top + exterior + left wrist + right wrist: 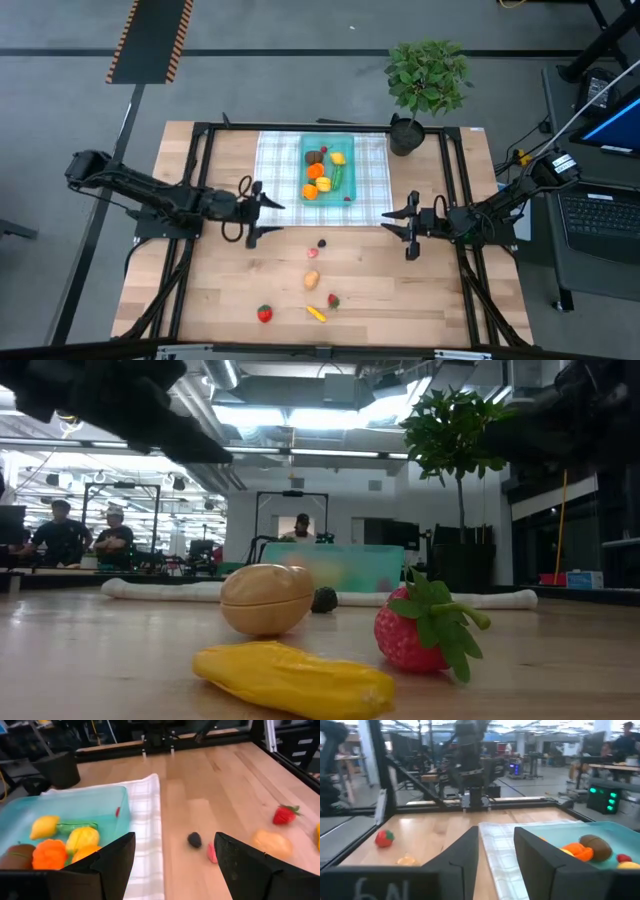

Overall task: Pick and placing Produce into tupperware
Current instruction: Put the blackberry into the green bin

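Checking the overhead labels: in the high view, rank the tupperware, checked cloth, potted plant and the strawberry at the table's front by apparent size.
1. Checked cloth
2. Potted plant, though it stands taller, so nearer the camera
3. Tupperware
4. Strawberry

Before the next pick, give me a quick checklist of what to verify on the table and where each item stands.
1. Left end effector empty, fingers apart: ok.
2. Right end effector empty, fingers apart: ok.
3. Tupperware sits on the checked cloth, room left inside: ok.
4. Loose produce on bare wood between the arms, including the dark berry, tan potato and strawberry: ok, nothing covering them.
5. All produce in the tupperware: not ok, several pieces outside.
6. Potted plant away from the loose pieces: ok.
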Controlling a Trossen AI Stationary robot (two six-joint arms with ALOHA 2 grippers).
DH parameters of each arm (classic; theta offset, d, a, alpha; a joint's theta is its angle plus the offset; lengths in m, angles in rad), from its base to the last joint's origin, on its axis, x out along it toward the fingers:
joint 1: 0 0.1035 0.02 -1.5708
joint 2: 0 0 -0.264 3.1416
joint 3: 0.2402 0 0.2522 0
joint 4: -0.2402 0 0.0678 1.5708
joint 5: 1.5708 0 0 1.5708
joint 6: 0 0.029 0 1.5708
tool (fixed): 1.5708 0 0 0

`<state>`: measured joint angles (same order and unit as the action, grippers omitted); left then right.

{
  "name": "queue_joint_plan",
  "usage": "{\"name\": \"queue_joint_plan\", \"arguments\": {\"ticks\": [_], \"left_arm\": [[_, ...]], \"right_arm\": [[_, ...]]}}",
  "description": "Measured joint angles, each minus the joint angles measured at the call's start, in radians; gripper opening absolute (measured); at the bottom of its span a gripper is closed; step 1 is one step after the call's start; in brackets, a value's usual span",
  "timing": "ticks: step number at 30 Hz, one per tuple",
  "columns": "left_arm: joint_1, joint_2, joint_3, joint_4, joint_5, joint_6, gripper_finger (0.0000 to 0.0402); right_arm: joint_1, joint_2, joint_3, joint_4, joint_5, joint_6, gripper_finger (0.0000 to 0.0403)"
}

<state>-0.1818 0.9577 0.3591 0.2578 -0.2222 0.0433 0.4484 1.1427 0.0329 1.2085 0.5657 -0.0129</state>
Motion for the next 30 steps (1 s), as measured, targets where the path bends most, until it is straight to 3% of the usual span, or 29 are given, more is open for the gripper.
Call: {"name": "queue_joint_plan", "arguments": {"ticks": [3, 7, 11, 14, 19, 26, 30], "left_arm": [[-0.033, -0.008, -0.045, 0.073, -0.034, -0.007, 0.0264], [-0.078, -0.025, -0.111, 0.195, -0.054, -0.038, 0.0264], [-0.127, -0.025, -0.174, 0.307, -0.055, -0.015, 0.0264], [-0.144, -0.025, -0.206, 0.317, -0.086, -0.042, 0.0264], [-0.159, -0.025, -0.223, 0.317, -0.095, -0.058, 0.0264], [-0.159, -0.025, -0.223, 0.322, -0.114, 0.016, 0.0264], [-0.154, -0.025, -0.223, 0.321, -0.115, 0.02, 0.0264]], "right_arm": [[0.0, 0.0, 0.075, -0.129, 0.009, 0.011, 0.0127], [-0.001, 0.001, 0.253, -0.477, 0.014, 0.023, 0.0127], [-0.001, 0.003, 0.429, -0.885, 0.014, 0.146, 0.0127], [-0.001, 0.013, 0.525, -1.087, 0.0, 0.275, 0.0127], [-0.001, 0.087, 0.634, -1.174, -0.063, 0.314, 0.0127], [-0.023, 0.293, 0.733, -1.195, -0.063, 0.128, 0.0127], [-0.064, 0.395, 0.773, -1.192, -0.063, 0.196, 0.0127]]}}
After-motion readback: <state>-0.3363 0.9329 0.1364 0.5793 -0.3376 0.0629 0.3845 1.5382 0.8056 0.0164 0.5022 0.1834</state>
